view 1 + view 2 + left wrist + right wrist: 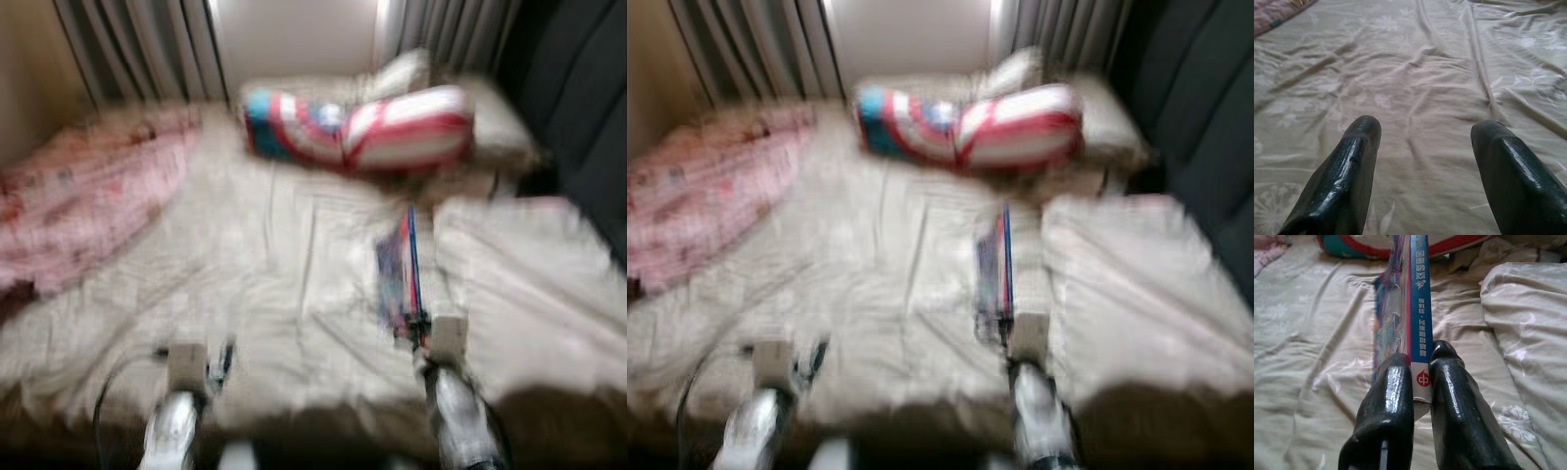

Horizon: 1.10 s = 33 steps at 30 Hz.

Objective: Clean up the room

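Right gripper (1420,367) pinches a thin book (1413,308) upright over the bed (1415,73); left gripper (1425,129) hovers spread. Blur hides the striped pillow's (362,127) details.

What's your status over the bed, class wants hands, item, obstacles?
Right hand shut on book, edge-on. Left hand open above sheet. Striped pillow ahead.

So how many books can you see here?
1: a thin blue-spined book clamped edge-on in the right gripper above the bed sheet. More may lie hidden; the head views are blurred.
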### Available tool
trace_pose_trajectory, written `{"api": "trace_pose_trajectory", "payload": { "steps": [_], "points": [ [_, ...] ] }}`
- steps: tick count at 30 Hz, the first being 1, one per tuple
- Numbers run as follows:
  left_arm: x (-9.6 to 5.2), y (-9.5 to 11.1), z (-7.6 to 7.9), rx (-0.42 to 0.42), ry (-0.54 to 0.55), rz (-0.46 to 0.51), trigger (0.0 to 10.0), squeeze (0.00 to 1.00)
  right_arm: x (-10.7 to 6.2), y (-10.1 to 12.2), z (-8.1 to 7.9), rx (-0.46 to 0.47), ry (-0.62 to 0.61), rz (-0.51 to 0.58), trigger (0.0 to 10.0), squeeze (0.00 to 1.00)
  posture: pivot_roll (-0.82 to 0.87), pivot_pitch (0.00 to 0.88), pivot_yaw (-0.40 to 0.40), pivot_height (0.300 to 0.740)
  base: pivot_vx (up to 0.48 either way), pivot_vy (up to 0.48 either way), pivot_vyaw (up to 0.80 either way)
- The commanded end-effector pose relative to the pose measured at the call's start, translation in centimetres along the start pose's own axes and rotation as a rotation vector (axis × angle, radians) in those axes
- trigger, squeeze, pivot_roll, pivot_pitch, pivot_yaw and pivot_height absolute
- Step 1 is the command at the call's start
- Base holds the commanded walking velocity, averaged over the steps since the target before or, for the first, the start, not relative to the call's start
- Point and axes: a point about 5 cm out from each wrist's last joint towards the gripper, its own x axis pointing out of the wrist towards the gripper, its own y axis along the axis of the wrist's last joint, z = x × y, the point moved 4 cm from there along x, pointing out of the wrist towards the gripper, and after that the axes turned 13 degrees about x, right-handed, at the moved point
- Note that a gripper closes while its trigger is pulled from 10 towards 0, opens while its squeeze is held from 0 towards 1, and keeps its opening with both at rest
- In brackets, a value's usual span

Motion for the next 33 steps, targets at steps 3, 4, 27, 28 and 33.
{"api": "trace_pose_trajectory", "payload": {
  "steps": [3, 4, 27, 28, 33],
  "points": [
    [0.35, 0.77, 0.01, -0.01, -0.004, 0.027, 10.0, 0.0, 0.48, 1.84, -0.84, -0.009, 0.029, 0.074, 10.0, 0.0, -0.05, 0.028, -0.046, 0.647, 0.0, 0.0, 0.0],
    [0.36, 0.85, 0.05, -0.012, -0.005, 0.031, 10.0, 0.0, 0.46, 1.88, -0.95, -0.009, 0.031, 0.076, 10.0, 0.0, -0.05, 0.028, -0.046, 0.647, 0.0, 0.0, 0.0],
    [0.31, 0.92, 0.38, -0.022, -0.033, 0.038, 10.0, 0.0, 0.21, 2.26, -1.32, -0.014, 0.036, 0.073, 10.0, 0.0, -0.05, 0.03, -0.047, 0.647, 0.115, 0.0, 0.0],
    [0.31, 0.91, 0.38, -0.023, -0.033, 0.038, 10.0, 0.0, 0.21, 2.25, -1.32, -0.014, 0.035, 0.072, 10.0, 0.0, -0.05, 0.03, -0.047, 0.647, 0.311, 0.0, 0.0],
    [0.29, 0.9, 0.41, -0.025, -0.035, 0.038, 10.0, 0.0, 0.2, 2.01, -1.24, -0.017, 0.03, 0.058, 10.0, 0.0, -0.05, 0.029, -0.046, 0.647, 0.313, 0.0, 0.0]
  ]
}}
